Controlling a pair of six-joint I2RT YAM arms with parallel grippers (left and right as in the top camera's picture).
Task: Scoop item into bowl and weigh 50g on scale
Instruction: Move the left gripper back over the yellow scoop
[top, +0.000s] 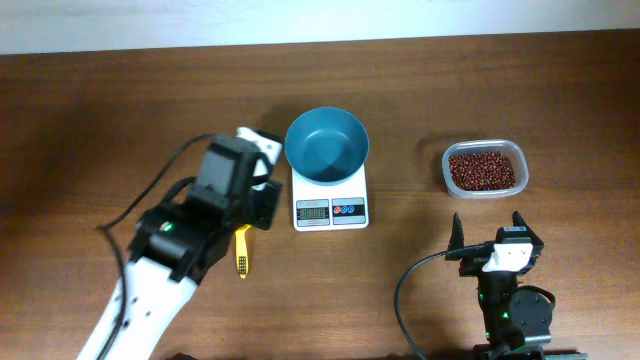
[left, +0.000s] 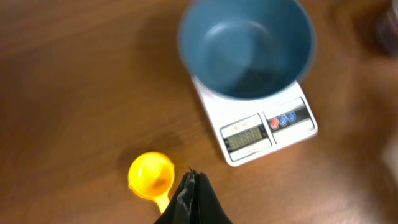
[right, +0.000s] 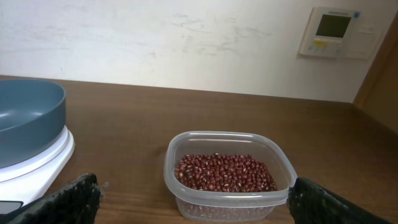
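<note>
The teal-blue bowl (top: 326, 145) stands empty on the white scale (top: 331, 208); both also show in the left wrist view, the bowl (left: 245, 46) and the scale (left: 261, 134). The red-brown beans (top: 484, 168) lie in a clear plastic container (top: 450, 160) to the right, and the right wrist view shows the beans (right: 224, 173) too. My left gripper (left: 193, 186) is shut and empty, just right of a yellow scoop (left: 151, 174) lying on the table. My right gripper (right: 193, 193) is open and empty, in front of the container. It also shows in the overhead view (top: 489, 235).
The scoop's yellow handle (top: 241, 250) sticks out from under my left arm (top: 215, 205). A black cable (top: 160, 185) trails left of that arm. The wooden table (top: 100, 120) runs back to a white wall with a thermostat panel (right: 333, 31).
</note>
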